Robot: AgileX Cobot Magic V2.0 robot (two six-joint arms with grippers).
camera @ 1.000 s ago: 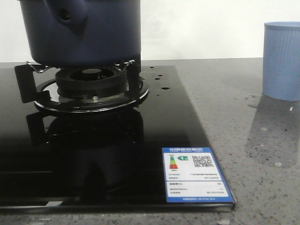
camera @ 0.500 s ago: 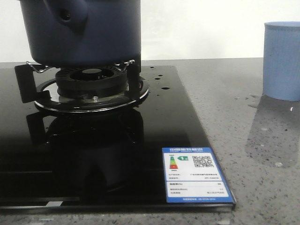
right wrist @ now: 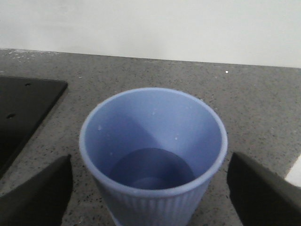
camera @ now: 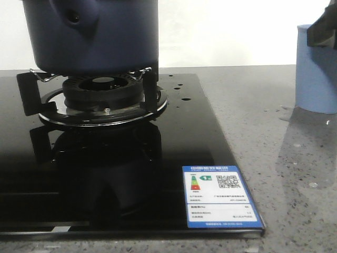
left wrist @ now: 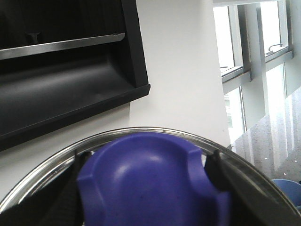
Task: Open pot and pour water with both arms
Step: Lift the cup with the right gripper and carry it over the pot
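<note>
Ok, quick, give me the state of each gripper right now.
Left gripper: shut on the lid knob, fingers on either side of it.
Right gripper: open, fingers either side of the cup, not touching it.

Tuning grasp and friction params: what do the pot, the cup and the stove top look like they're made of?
Pot: looks like coated or enamelled metal, matte navy, no glare on its sides; can't confirm.
Cup: probably plastic, light blue, ribbed outside, dull smooth inside with a few droplets.
Stove top: likely black glass, glossy enough to mirror the burner.
</note>
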